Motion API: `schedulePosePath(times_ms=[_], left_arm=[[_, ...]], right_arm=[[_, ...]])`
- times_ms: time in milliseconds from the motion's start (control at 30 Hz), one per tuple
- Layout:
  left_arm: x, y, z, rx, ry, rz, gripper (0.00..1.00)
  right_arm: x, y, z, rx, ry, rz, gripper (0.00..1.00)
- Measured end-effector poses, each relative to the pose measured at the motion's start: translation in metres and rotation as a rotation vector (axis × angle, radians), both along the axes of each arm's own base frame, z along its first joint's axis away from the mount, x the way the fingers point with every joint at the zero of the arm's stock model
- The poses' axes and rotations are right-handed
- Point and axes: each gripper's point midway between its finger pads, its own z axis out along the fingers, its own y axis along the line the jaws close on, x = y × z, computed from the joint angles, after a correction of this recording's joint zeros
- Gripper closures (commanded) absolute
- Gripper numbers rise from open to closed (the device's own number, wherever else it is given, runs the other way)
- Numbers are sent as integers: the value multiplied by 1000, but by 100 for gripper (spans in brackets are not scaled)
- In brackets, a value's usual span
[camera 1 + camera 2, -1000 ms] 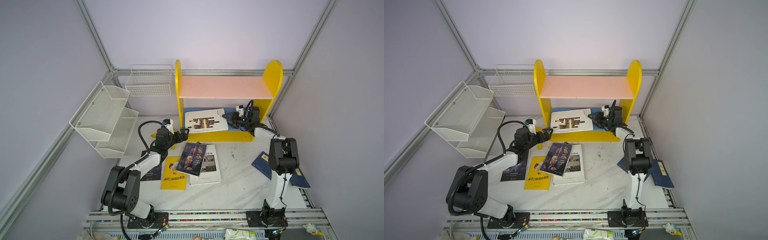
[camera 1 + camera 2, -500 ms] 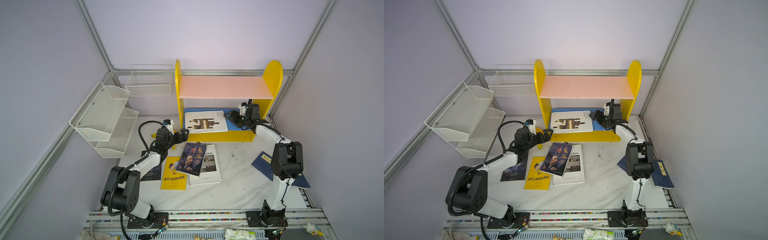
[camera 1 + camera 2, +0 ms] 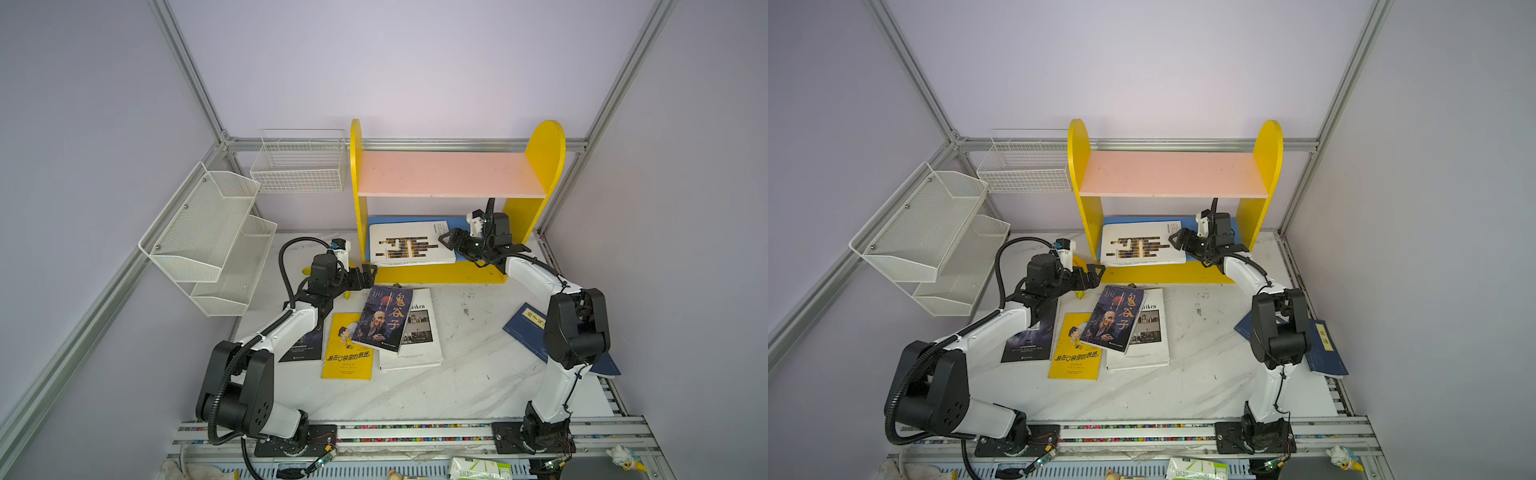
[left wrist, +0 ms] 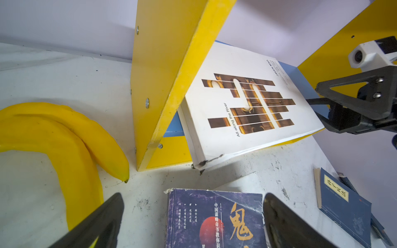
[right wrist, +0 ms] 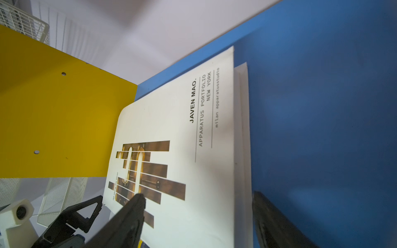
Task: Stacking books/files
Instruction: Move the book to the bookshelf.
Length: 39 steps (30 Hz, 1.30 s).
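A large white book (image 3: 409, 243) (image 3: 1140, 245) (image 5: 182, 150) lies flat on the blue lower shelf. My right gripper (image 3: 451, 242) (image 3: 1179, 241) (image 5: 197, 206) is open at the book's right edge, one finger over the cover and one over the bare shelf. My left gripper (image 3: 365, 276) (image 4: 193, 206) is open just beyond the top edge of the dark old-man portrait book (image 3: 384, 318) (image 4: 214, 219). That book lies across a yellow cartoon book (image 3: 347, 353) and a white photo-cover book (image 3: 415, 336). A black book (image 3: 303, 345) lies partly under my left arm. Navy books (image 3: 528, 324) (image 3: 1323, 345) lie behind my right arm.
The yellow bookshelf (image 3: 436, 274) with a pink top board (image 3: 449, 174) stands at the back. Yellow bananas (image 4: 64, 133) lie beside its left upright. A white mesh rack (image 3: 208, 232) and a wire basket (image 3: 299, 166) hang on the left and back walls.
The right gripper's jaws have spread wider at the white book's right edge, and that arm's elbow has sunk slightly toward the front. The left arm has shifted slightly.
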Motion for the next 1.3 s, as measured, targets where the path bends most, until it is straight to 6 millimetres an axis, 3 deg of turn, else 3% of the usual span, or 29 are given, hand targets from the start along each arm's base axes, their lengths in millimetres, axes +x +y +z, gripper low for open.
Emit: schedulePosePath(times_ms=[233, 433, 667, 933, 1300], left_arm=[[12, 4, -22, 49, 35, 28, 3], [17, 4, -30, 76, 38, 30, 4], [25, 7, -31, 86, 26, 55, 8], [40, 5, -16, 73, -25, 77, 18], [44, 8, -24, 83, -15, 95, 23]], right_arm=[[-1, 5, 0, -6, -4, 3, 21], [-1, 7, 0, -10, -6, 1, 22], [-4, 15, 1, -8, -11, 17, 23], [-3, 21, 0, -4, -21, 26, 24], [9, 23, -1, 3, -34, 16, 24]])
